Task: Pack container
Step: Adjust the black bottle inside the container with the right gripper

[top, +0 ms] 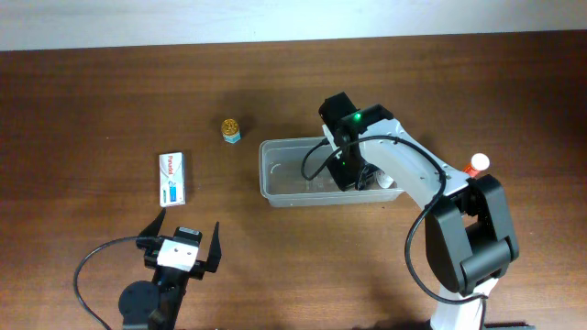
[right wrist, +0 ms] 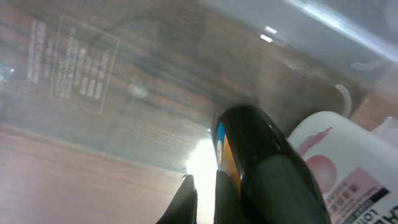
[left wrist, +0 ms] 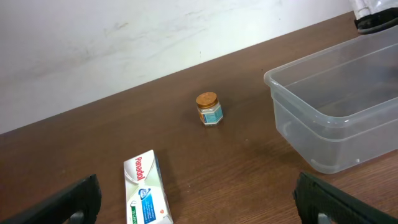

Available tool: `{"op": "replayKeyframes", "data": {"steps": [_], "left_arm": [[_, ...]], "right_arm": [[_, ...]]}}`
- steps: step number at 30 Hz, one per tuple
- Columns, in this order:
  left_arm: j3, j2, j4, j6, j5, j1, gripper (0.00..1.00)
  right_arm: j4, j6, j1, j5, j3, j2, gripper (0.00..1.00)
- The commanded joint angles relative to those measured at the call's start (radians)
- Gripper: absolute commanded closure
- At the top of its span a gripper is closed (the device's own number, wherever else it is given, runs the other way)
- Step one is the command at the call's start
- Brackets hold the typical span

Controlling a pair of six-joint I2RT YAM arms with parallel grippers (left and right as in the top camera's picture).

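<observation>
The clear plastic container sits at the table's middle and also shows in the left wrist view. My right gripper reaches down inside it. In the right wrist view its fingers are nearly together with only a thin bright gap and nothing between them. A dark bottle with a yellow and blue label lies against the right finger. A white bottle with a pink label lies beside it. My left gripper is open and empty near the front left.
A white and blue Panadol box lies flat at the left, also in the left wrist view. A small jar with a gold lid stands left of the container. A white and red object stands by the right arm's elbow.
</observation>
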State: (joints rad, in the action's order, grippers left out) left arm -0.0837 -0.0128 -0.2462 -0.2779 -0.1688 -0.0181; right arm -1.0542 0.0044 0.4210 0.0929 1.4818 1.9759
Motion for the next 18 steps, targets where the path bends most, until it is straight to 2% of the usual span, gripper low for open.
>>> {"op": "replayKeyframes", "data": {"steps": [1,18], "left_arm": [[0.005,0.007,0.0,-0.015,-0.008,0.006,0.0],[0.005,0.007,0.0,-0.015,-0.008,0.006,0.01]], "right_arm": [[0.009,0.023,0.002,0.057,-0.007,0.013,0.96],[0.024,0.056,0.002,0.104,-0.007,0.013,0.96]]}}
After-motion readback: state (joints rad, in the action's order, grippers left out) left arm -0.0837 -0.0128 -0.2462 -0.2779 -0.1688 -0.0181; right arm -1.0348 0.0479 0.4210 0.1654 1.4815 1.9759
